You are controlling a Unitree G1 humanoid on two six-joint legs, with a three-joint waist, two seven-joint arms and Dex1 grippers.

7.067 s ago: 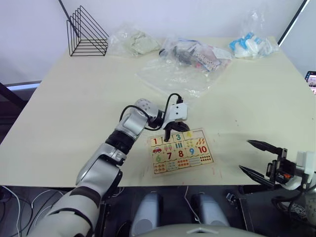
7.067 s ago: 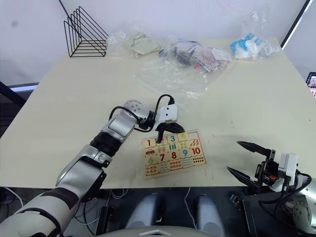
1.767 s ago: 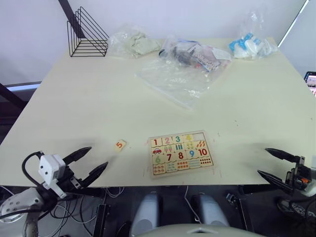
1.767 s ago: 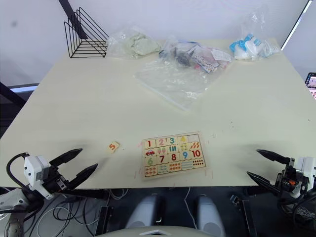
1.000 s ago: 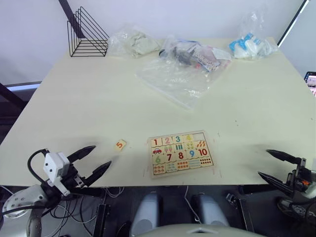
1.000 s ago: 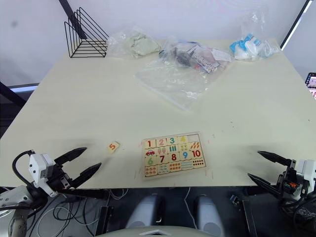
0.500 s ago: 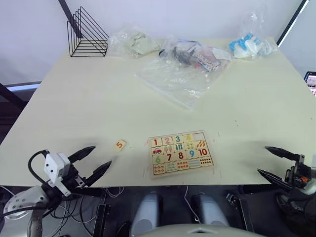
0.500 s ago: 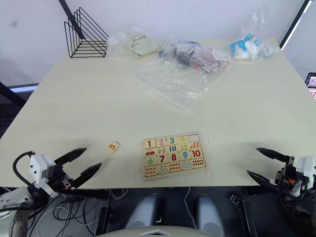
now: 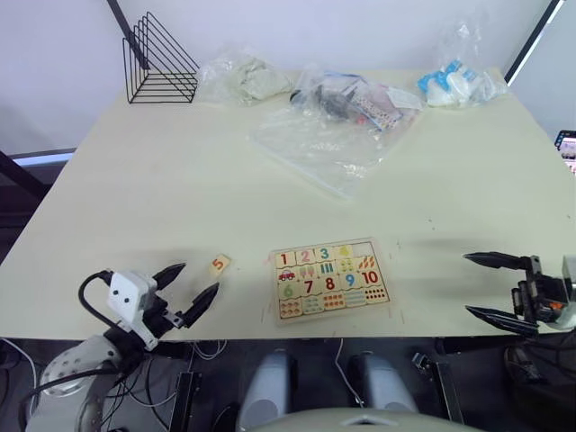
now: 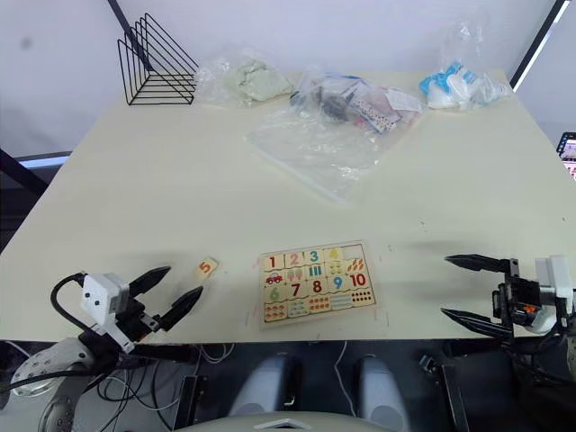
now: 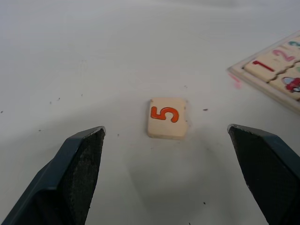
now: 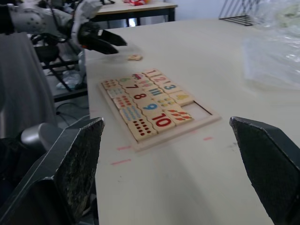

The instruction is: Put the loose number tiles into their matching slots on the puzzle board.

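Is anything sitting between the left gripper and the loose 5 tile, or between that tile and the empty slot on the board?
Nothing visible. The left gripper is open with bare table before the 5 tile. From the tile to the puzzle board, only bare table; the empty slot sits at the row's far end.

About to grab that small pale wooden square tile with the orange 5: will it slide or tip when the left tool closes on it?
The small pale wooden square tile with the orange 5 lies flat, so tipping seems unlikely. It looks thin, rigid and light; on the smooth cream table it may skid if one fingertip touches first.
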